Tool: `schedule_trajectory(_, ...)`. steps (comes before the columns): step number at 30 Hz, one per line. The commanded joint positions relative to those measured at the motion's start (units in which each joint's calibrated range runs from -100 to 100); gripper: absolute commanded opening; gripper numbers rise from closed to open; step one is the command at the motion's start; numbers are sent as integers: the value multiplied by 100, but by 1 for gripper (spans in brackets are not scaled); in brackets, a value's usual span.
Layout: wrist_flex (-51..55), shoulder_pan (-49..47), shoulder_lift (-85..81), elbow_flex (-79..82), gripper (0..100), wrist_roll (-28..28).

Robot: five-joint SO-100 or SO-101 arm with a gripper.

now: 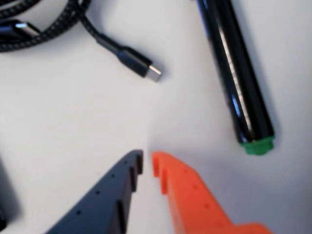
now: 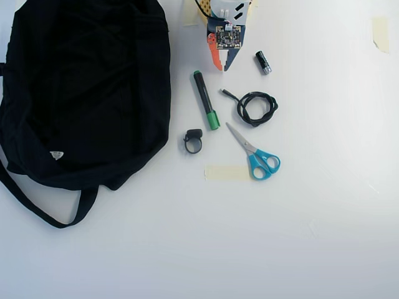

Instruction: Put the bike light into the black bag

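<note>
The bike light [image 2: 194,141], a small black strap loop with a blocky head, lies on the white table just right of the black bag [image 2: 87,87]; it is out of the wrist view. The bag is large and floppy, with a tiny white label [image 2: 57,154] and a long strap [image 2: 37,212]. My gripper [image 2: 222,66] is at the top centre, well above the bike light in the overhead view. In the wrist view, the gripper [image 1: 147,163] has its dark blue and orange fingertips nearly touching, holding nothing, over bare table.
A green-capped black marker [image 2: 205,99] [image 1: 239,73] lies between gripper and bike light. A coiled black cable [image 2: 255,107] [image 1: 39,29] has its plug [image 1: 141,63] pointing at the marker. A small black cylinder [image 2: 263,63], blue scissors [image 2: 255,152] and a tape strip [image 2: 226,172] lie to the right.
</note>
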Motion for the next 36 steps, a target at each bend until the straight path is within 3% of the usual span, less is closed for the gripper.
schedule_trajectory(1, 164, -13, -50, 109, 2, -14)
schedule_trajectory(13, 155, -50, 25, 55, 3, 33)
schedule_trajectory(17, -190, -402, 257, -628, 3, 38)
schedule_trajectory(28, -2584, -693, 3651, -3503, 2, -19)
schedule_trajectory(36, -6081, -671, 5651, -4563, 3, -14)
